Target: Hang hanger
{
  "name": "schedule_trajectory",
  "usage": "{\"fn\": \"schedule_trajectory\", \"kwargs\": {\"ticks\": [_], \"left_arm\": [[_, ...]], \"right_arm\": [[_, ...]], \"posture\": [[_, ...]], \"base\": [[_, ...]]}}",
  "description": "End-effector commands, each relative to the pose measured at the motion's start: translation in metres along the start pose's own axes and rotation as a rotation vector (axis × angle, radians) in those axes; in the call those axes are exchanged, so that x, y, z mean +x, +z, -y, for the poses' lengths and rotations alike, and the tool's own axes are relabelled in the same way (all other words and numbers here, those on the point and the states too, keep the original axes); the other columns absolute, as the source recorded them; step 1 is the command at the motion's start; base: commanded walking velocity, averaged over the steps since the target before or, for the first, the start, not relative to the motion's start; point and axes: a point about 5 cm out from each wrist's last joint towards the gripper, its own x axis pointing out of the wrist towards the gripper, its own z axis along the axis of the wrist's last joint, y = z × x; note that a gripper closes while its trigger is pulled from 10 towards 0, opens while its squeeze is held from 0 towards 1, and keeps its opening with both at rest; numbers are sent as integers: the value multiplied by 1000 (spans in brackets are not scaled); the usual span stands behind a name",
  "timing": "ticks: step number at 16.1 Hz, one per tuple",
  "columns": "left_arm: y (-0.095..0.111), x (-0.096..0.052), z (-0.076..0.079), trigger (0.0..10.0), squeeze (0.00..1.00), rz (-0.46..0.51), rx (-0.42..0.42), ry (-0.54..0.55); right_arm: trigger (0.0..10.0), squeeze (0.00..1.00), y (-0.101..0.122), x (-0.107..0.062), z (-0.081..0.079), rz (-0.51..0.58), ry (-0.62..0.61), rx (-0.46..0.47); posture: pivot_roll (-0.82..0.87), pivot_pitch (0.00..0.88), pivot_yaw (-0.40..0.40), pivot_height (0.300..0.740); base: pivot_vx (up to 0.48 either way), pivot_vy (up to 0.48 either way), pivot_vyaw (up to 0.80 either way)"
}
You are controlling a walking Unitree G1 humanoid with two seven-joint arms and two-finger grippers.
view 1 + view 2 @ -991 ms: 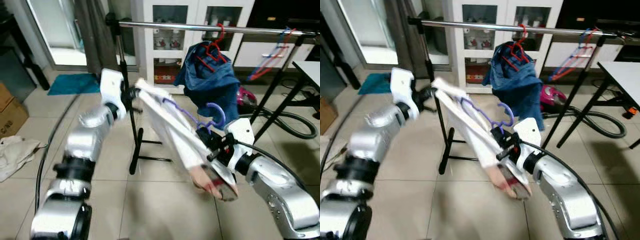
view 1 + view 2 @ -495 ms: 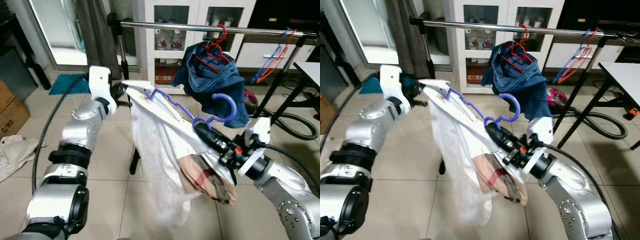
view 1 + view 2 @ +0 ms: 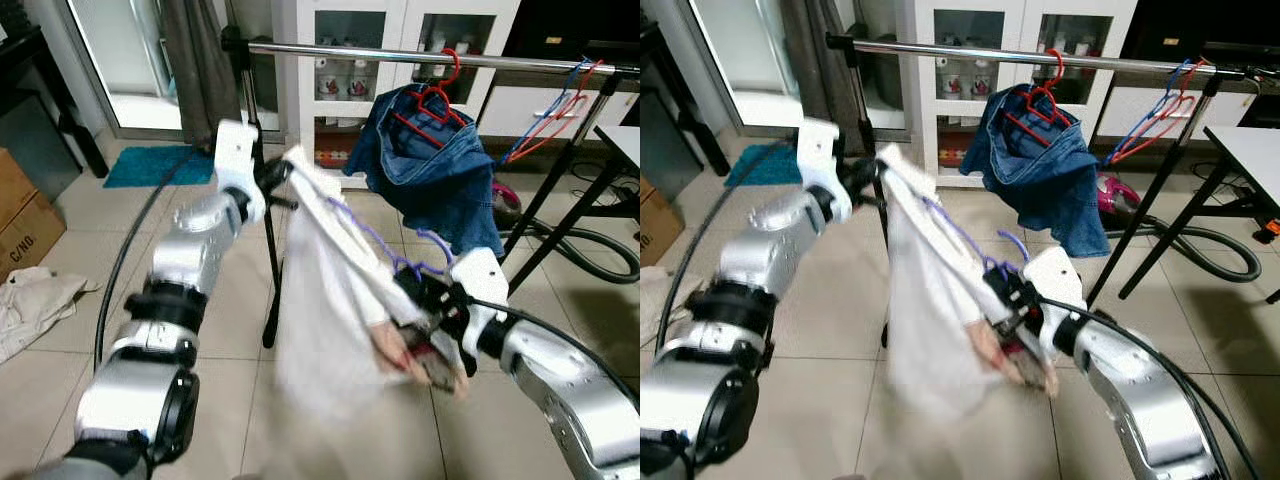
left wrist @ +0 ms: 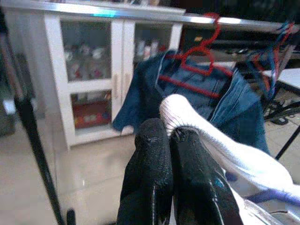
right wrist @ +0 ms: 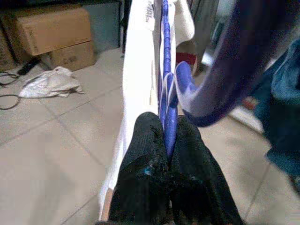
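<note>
Gripping purple hanger (image 5: 168, 112): right hand (image 5: 164, 140) | left hand (image 4: 169, 136) pinching white garment (image 4: 211, 147)

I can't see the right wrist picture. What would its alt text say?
Two black fingers pinch a purple hanger carrying a white garment. Behind it are a tiled floor, cardboard boxes and a crumpled cloth.
</note>
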Motion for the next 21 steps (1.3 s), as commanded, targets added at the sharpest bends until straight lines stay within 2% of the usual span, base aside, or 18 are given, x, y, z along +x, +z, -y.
{"fn": "schedule_trajectory", "kwargs": {"ticks": [1, 2, 3, 4, 6, 7, 9, 11, 12, 13, 14, 16, 18, 21], "left_arm": [[18, 0, -2, 0, 0, 32, 33, -18], [19, 0, -2, 0, 0, 22, 19, -38], [17, 0, 1, 0, 0, 2, 27, -86], [17, -1, 2, 0, 0, -1, 35, -95], [14, -2, 2, 0, 0, -1, 38, -77], [14, -2, 1, 0, 0, 9, 26, -60], [15, -2, 1, 0, 0, 27, 18, -62], [19, -1, -6, 0, 0, 30, 23, -4], [23, -1, -16, 0, 0, 48, -10, 58], [26, -2, -26, 0, 0, 56, -64, 86], [27, -3, -29, 0, 0, 56, -84, 89], [14, -9, -46, 0, 0, -13, -192, 133], [1, -11, -48, 0, 0, -40, -209, 149], [-23, -12, -45, 0, 0, -97, -216, 188]], "right_arm": [[10000, 0, 6, 2, -8, 15, 71, -65], [10000, 0, 4, 2, -13, -13, 119, -130], [10000, 0, 2, 2, -15, -15, 127, -149], [10000, 0, 4, 3, -14, 10, 118, -119], [10000, 0, 15, 1, -14, 134, 114, 25], [10000, 0, 18, -1, -14, 171, 133, 62], [10000, 0, 18, -2, -15, 177, 145, 59], [10000, 0, 19, -3, -23, 179, 228, 61], [10000, 0, 11, -8, -30, 120, 302, 5], [10000, 0, 4, -13, -32, 85, 342, -1], [10000, 0, 2, -14, -32, 82, 345, 6], [10000, 0, 4, -21, -22, 147, 293, 88], [10000, 0, 8, -23, -13, 209, 218, 155], [10000, 0, 16, -25, -14, 286, 216, 233]], "posture": [[39, 0, 32, 740], [40, 0, 27, 740], [41, 0, 23, 740], [40, 0, 22, 740], [41, 0, 18, 740], [39, 0, 19, 740], [39, 0, 19, 740], [41, 0, 18, 740], [42, 0, 18, 740], [43, 0, 18, 740], [43, 0, 18, 740], [44, 0, 25, 740], [42, 0, 28, 740], [40, 0, 34, 740]], "base": [[0, 0, 0], [0, 0, 0], [0, 0, 0], [0, 0, 0], [0, 0, 0], [0, 0, 0], [0, 0, 0], [0, 0, 0], [0, 0, 0], [0, 0, 0], [0, 0, 0], [0, 0, 0], [0, 0, 0], [0, 0, 0]]}}
